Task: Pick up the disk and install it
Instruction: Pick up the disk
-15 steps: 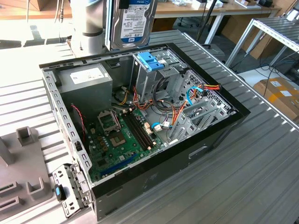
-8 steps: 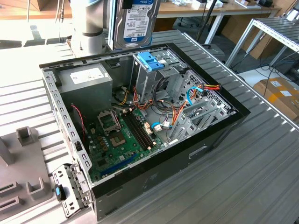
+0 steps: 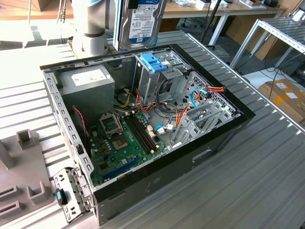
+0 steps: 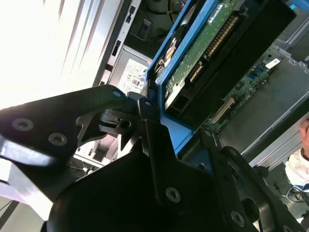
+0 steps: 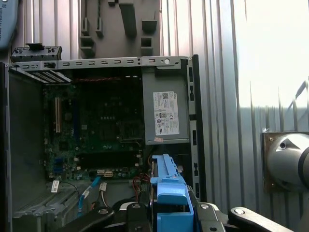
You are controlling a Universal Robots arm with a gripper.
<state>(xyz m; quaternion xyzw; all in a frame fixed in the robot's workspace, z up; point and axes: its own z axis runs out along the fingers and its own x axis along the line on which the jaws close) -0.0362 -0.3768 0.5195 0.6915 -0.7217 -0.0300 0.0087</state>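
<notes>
The disk (image 3: 141, 23) hangs upright above the far end of the open computer case (image 3: 224, 131), label side toward the exterior view. It stands just behind the drive cage with its broad blue handle (image 3: 155, 62). In the second wrist view my gripper (image 4: 153, 115) is shut on the disk (image 4: 207, 53), its black fingers (image 4: 111, 108) clamped on a light-blue carrier rail with the green circuit board facing the camera. The first wrist view looks down past the blue rail (image 5: 170, 193) held between the fingers, into the case.
Inside the case lie the motherboard (image 3: 119, 138), the grey power supply (image 3: 89, 82) and loose red and blue cables (image 3: 200, 95). The arm's base (image 3: 89, 28) stands behind the case. A grey fixture plate (image 3: 24, 176) lies at the exterior view's left. A person (image 4: 300, 164) is beside the table.
</notes>
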